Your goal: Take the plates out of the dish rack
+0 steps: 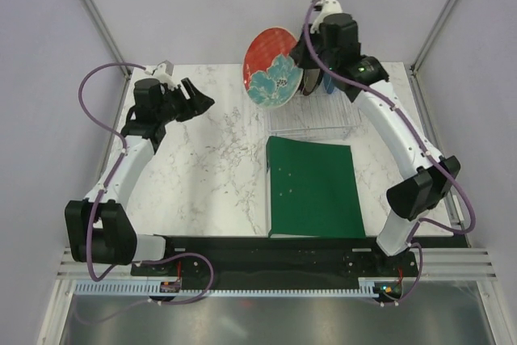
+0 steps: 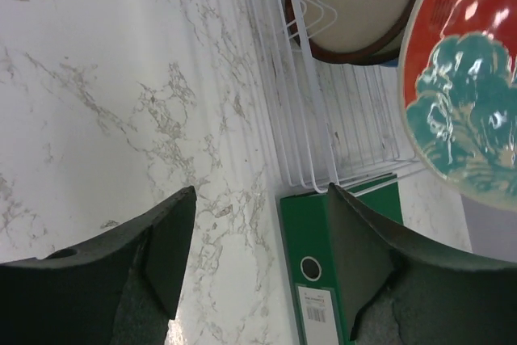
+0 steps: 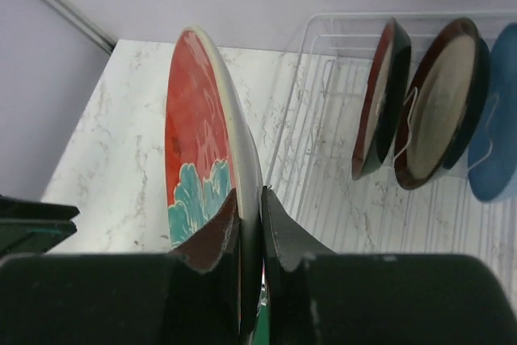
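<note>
My right gripper (image 3: 250, 204) is shut on the rim of the red plate with the teal flower (image 3: 200, 131) and holds it on edge, lifted at the left end of the clear dish rack (image 3: 323, 147). From above, the plate (image 1: 273, 69) hangs beside that gripper (image 1: 301, 78) over the rack's (image 1: 317, 117) back left. Two dark-red-rimmed plates with cream centres (image 3: 378, 98) (image 3: 440, 103) and a light blue plate (image 3: 494, 123) stand upright in the rack. My left gripper (image 1: 199, 99) is open and empty, left of the rack; in its view (image 2: 260, 232) it is above the marble.
A flat green folder (image 1: 313, 187) lies just in front of the rack; its spine also shows in the left wrist view (image 2: 317, 280). Marble tabletop (image 1: 202, 167) spreads to the left. Frame posts and lilac walls bound the back and sides.
</note>
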`<action>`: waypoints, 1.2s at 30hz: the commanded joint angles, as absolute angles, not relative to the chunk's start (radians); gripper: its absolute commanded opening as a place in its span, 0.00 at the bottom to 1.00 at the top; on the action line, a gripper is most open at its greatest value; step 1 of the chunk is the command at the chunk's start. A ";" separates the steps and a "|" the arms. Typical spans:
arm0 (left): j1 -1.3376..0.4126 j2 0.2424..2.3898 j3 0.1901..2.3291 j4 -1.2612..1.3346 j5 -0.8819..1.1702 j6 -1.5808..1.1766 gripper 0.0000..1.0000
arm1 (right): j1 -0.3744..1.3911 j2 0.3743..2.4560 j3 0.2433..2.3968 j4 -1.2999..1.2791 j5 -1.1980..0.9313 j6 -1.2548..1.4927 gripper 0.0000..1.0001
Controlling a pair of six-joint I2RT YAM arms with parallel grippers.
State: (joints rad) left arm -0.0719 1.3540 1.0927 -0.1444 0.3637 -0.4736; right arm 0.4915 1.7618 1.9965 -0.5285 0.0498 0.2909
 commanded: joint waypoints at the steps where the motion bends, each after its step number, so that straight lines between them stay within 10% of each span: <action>1: -0.040 1.298 0.993 0.102 0.540 -0.595 0.72 | 0.347 1.681 1.939 -0.267 -0.260 0.549 0.02; 10: -0.035 1.351 0.953 0.261 0.630 -0.684 1.00 | 0.287 1.689 1.724 -0.051 -0.528 0.744 0.01; 36: -0.038 1.477 0.879 0.669 0.735 -0.937 0.85 | 0.370 1.674 1.405 0.390 -0.663 0.999 0.02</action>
